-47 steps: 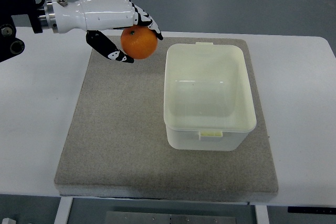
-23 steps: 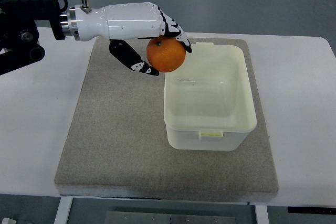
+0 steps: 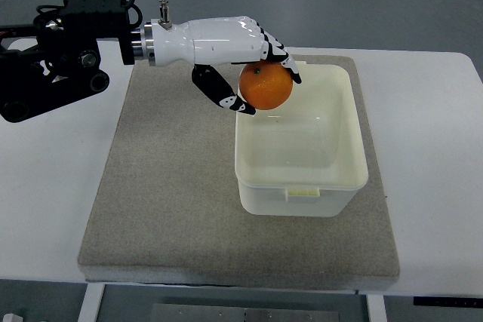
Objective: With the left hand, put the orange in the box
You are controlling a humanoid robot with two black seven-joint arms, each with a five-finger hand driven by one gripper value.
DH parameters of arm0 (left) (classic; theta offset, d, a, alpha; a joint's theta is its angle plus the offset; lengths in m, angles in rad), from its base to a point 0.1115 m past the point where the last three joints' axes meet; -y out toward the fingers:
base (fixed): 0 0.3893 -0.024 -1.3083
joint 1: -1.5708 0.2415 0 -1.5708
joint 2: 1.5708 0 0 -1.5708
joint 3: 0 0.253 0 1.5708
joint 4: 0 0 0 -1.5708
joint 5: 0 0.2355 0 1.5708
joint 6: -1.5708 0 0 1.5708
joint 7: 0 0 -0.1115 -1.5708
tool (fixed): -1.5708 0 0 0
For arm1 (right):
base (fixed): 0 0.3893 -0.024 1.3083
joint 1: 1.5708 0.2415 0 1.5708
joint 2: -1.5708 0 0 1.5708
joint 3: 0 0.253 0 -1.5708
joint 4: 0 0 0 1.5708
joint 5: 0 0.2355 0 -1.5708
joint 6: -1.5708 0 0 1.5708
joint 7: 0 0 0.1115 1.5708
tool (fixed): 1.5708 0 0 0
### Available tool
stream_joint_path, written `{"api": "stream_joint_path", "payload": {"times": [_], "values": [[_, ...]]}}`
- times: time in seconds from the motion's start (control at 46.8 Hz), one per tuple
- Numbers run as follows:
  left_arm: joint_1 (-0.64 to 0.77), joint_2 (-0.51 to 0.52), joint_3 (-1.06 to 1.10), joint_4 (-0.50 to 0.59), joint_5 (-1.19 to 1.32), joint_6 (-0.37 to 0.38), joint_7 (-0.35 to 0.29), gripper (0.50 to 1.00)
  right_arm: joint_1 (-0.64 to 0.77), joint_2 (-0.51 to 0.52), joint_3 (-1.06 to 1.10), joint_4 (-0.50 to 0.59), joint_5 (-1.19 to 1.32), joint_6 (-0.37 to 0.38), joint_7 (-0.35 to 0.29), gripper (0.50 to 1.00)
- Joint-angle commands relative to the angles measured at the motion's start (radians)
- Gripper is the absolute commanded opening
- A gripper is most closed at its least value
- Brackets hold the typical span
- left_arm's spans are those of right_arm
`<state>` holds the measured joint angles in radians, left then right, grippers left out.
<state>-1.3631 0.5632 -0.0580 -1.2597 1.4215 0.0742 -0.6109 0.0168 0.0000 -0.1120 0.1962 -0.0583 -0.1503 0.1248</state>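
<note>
While the left hand [image 3: 241, 54] reaches in from the table's left edge, its fingers [image 3: 281, 52] are curled over the top of the orange [image 3: 266, 86] and its thumb [image 3: 223, 93] presses from below, so the fruit is pinched firmly between them. That orange hangs in the air over the far left corner of the cream plastic box [image 3: 302, 186], partly above the rim and partly above the open interior. Nothing lies inside the box, which sits on the right half of the grey felt mat [image 3: 166, 201], toward the mat's far edge. Picking up and carrying look done; what remains, by my reading, is a little more travel toward the box's middle, a lowering, and the release. No right hand shows.
</note>
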Motion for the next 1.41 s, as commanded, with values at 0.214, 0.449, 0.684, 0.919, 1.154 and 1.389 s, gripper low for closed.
{"api": "stream_joint_path", "payload": {"times": [0.214,0.449,0.684,0.919,1.154,1.389], "values": [[0.013,-0.006,0.006,-0.006,-0.001,-0.002,0.000,0.500,0.000,0.000,0.000,0.000,0.000,0.000,-0.001,0.932],[0.030,-0.034,0.000,-0.006,-0.147,0.001,0.000,0.966,0.000,0.000,0.000,0.000,0.000,0.000,0.001,0.932],[0.030,-0.034,0.007,-0.006,-0.162,-0.008,0.000,0.988,0.000,0.000,0.000,0.000,0.000,0.000,-0.001,0.932],[0.030,-0.032,0.009,-0.006,-0.150,-0.010,0.000,0.990,0.000,0.000,0.000,0.000,0.000,0.000,-0.001,0.932],[0.025,-0.023,0.012,-0.004,-0.147,-0.008,0.000,0.990,0.000,0.000,0.000,0.000,0.000,0.000,-0.001,0.932],[0.007,0.017,0.014,0.037,-0.136,-0.014,0.000,0.990,0.000,0.000,0.000,0.000,0.000,0.000,0.001,0.932]]}}
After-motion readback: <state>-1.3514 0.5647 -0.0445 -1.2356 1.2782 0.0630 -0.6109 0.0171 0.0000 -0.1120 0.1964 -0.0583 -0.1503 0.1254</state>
